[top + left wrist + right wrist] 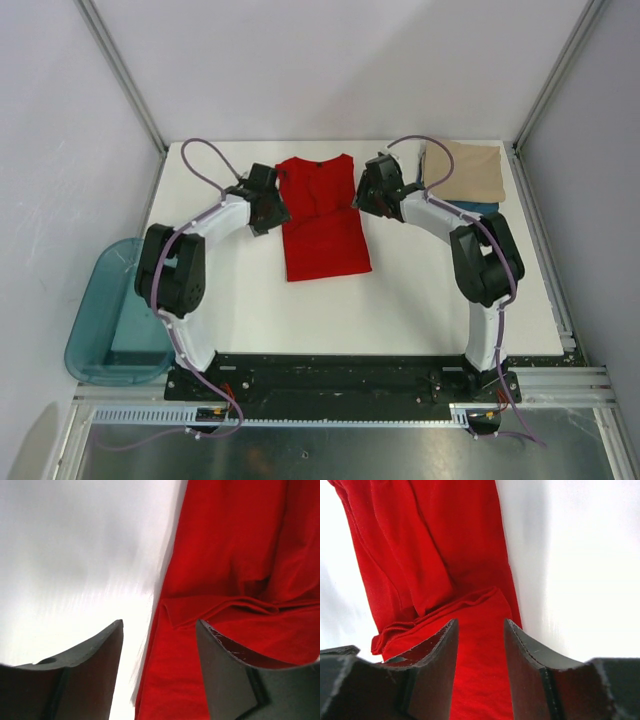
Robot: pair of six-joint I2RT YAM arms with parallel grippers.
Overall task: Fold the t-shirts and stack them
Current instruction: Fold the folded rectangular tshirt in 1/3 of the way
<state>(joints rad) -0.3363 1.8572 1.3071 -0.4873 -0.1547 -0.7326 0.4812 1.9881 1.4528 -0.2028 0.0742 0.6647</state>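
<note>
The red t-shirt (322, 215) lies flat in the middle of the white table, its sleeves folded inward. My left gripper (272, 208) is open and empty at the shirt's left edge. In the left wrist view the gripper (159, 625) straddles that edge of the red cloth (240, 555). My right gripper (363, 190) is open and empty at the shirt's upper right edge. In the right wrist view the gripper (481, 622) hangs over the folded red cloth (445, 545). A folded tan shirt (465, 170) lies at the back right on a dark blue one (478, 206).
A translucent teal tub (115, 315) sits off the table's left edge. The white table (400, 300) is bordered by metal frame rails (545, 230) and grey walls. Purple cables loop over both arms.
</note>
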